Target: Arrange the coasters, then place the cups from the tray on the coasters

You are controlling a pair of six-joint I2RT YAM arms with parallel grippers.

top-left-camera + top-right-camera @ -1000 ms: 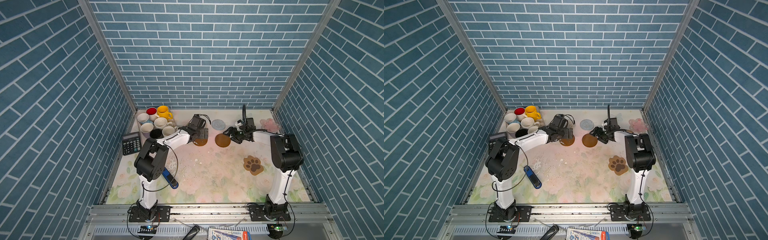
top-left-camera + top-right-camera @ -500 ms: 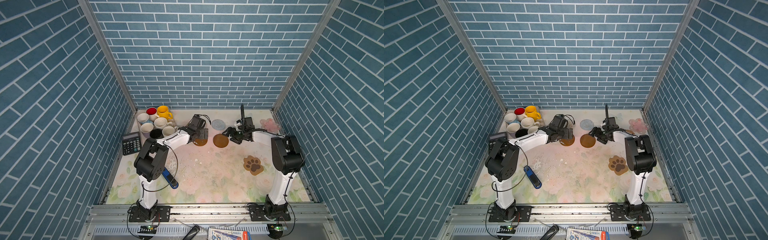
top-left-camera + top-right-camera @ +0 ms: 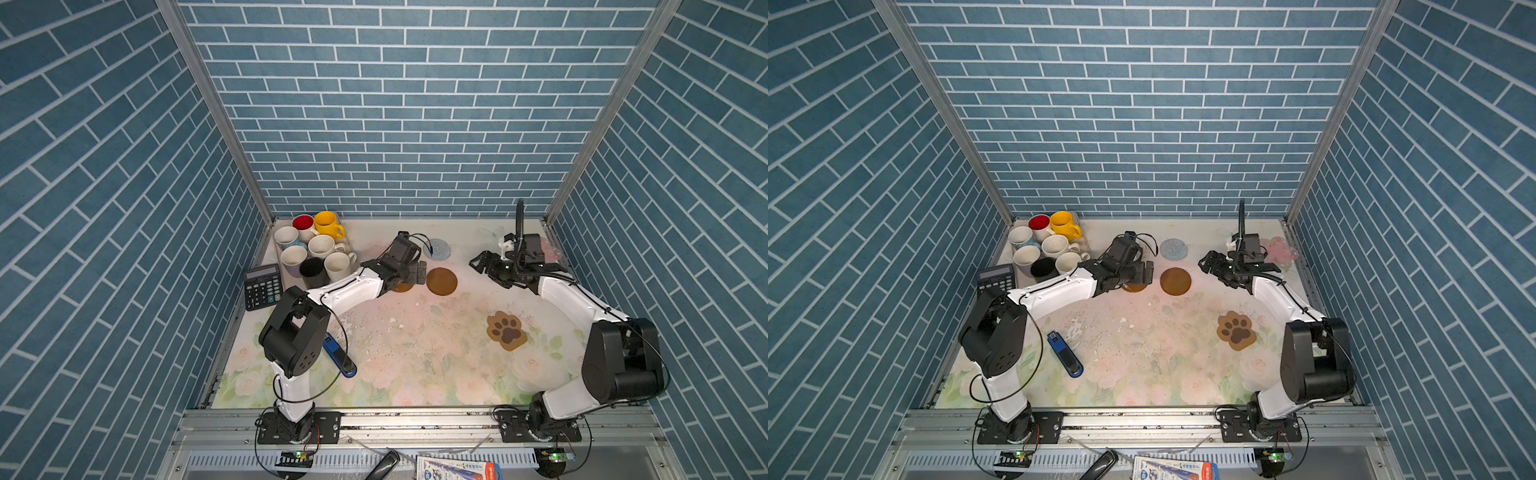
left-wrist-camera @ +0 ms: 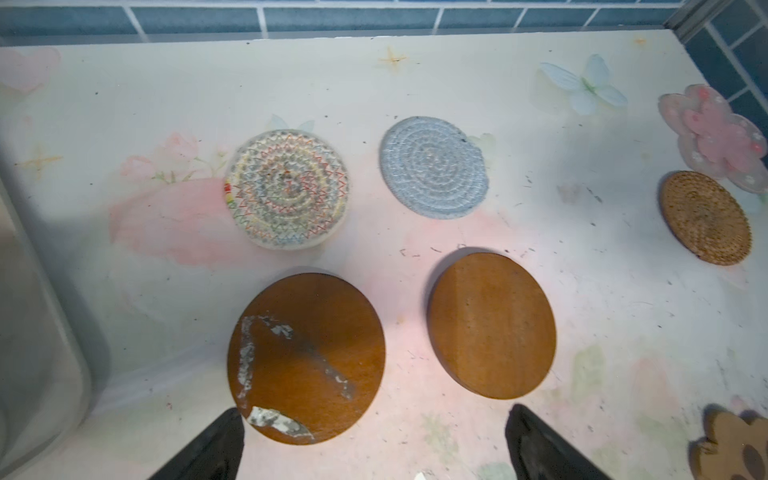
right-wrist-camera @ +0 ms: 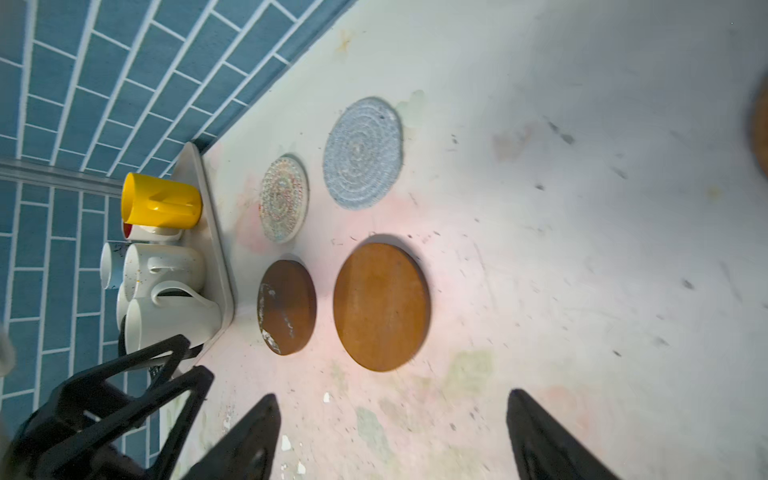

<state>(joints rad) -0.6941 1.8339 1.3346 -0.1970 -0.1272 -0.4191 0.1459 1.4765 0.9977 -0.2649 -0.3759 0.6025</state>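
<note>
My left claw [image 4: 374, 415], right claw [image 5: 391, 397] wide open, empty. Rattan round [image 4: 706, 218] by flower mat [image 4: 715, 137]; right arm nearer, I reckon.

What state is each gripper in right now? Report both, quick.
Left gripper: open, holding nothing.
Right gripper: open, holding nothing.

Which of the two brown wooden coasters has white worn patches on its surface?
The brown disc nearer the tray: white flaking streaks cross it. The other brown disc shows a plain, clean surface.
</note>
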